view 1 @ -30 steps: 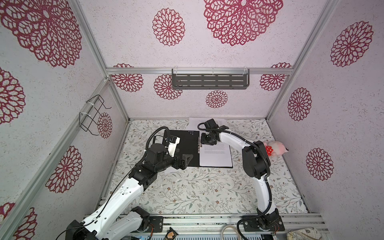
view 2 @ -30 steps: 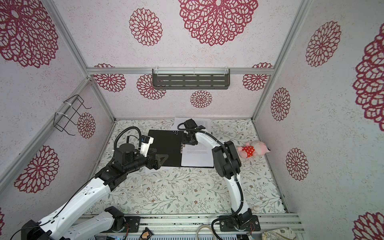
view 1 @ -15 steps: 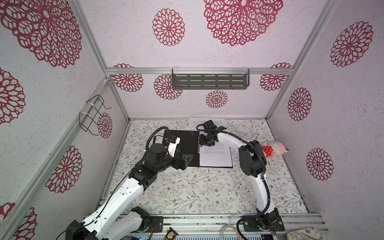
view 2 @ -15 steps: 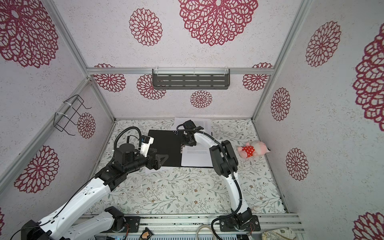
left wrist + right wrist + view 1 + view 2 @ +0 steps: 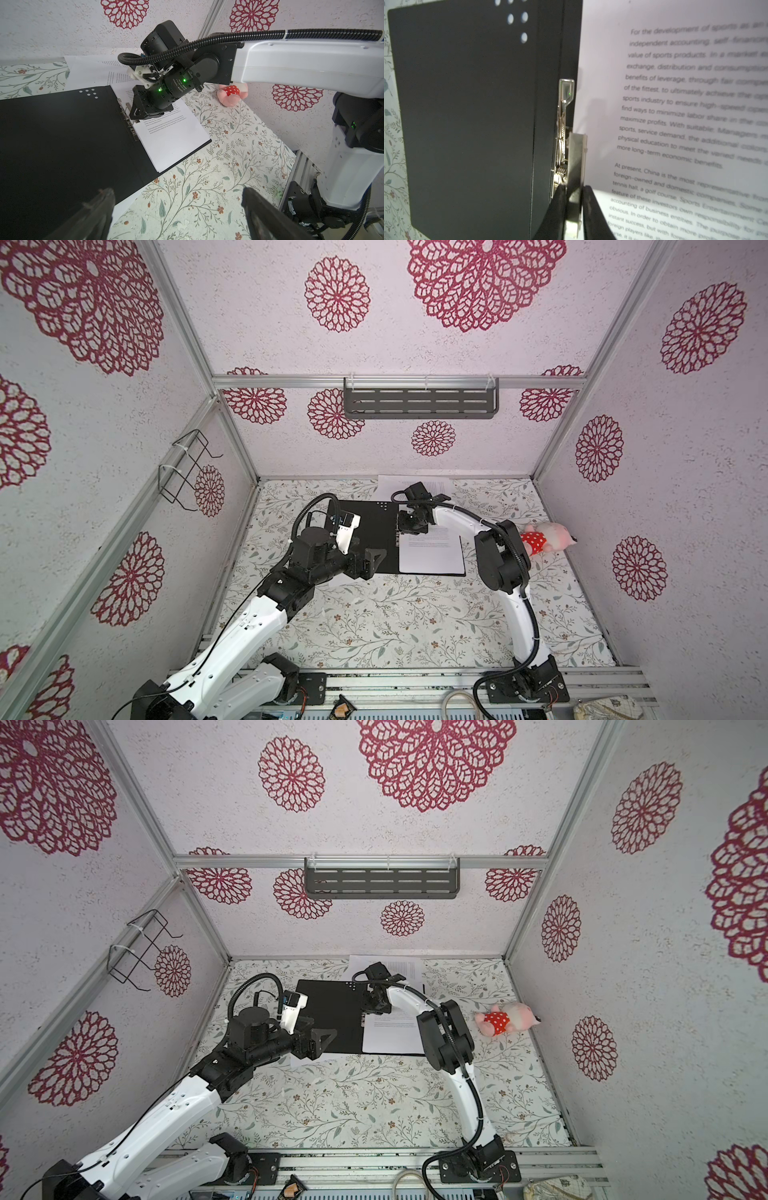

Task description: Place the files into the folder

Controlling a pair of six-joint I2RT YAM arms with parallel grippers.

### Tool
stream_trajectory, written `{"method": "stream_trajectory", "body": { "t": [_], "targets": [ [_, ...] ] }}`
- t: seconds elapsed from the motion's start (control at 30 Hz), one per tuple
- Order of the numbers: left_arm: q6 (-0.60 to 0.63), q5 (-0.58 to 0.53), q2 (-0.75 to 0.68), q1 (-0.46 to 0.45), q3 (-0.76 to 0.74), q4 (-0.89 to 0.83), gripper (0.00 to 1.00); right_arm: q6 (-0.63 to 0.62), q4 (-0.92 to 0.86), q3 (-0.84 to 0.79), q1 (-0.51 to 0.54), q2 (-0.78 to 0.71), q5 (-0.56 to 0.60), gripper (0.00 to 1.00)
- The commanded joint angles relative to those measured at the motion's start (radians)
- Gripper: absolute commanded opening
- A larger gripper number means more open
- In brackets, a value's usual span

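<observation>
The folder (image 5: 374,531) (image 5: 332,1011) lies open on the table, black inside up. White printed files (image 5: 432,556) (image 5: 390,1038) rest on its right half. My right gripper (image 5: 409,531) (image 5: 372,1011) points down at the spine. In the right wrist view the right gripper (image 5: 574,189) is shut on the upright metal clip plate (image 5: 576,149), between the black folder (image 5: 467,104) and the files (image 5: 675,104). My left gripper (image 5: 376,560) (image 5: 176,190) hangs open over the folder's front edge, holding nothing.
Another printed sheet (image 5: 390,483) lies at the back wall behind the folder. A white sheet corner (image 5: 303,1058) sticks out under the folder's front left. A pink plush toy (image 5: 544,537) lies at the right wall. A grey shelf (image 5: 419,404) hangs on the back wall.
The right gripper's jaws have closed onto the metal clip at the spine, and its elbow has shifted slightly. The left arm has not moved.
</observation>
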Motion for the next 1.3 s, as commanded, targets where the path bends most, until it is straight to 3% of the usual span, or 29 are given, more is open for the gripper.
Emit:
{"method": "stream_trajectory", "body": {
  "t": [0.0,0.4,0.63,1.27],
  "targets": [
    [0.008,0.009,-0.003,-0.003,0.024,0.004,0.99,0.01,-0.005,0.033,0.0,-0.024,-0.007,0.13],
    [0.008,0.009,-0.003,-0.003,0.026,0.002,0.99,0.011,-0.032,0.017,0.0,-0.119,-0.016,0.0],
    [0.006,0.009,-0.002,-0.003,0.026,0.001,0.99,0.011,-0.019,-0.049,0.0,-0.186,-0.021,0.0],
    [0.006,0.0,0.01,-0.005,0.024,-0.004,0.98,0.02,0.103,-0.508,-0.006,-0.49,-0.056,0.0]
  ]
}}
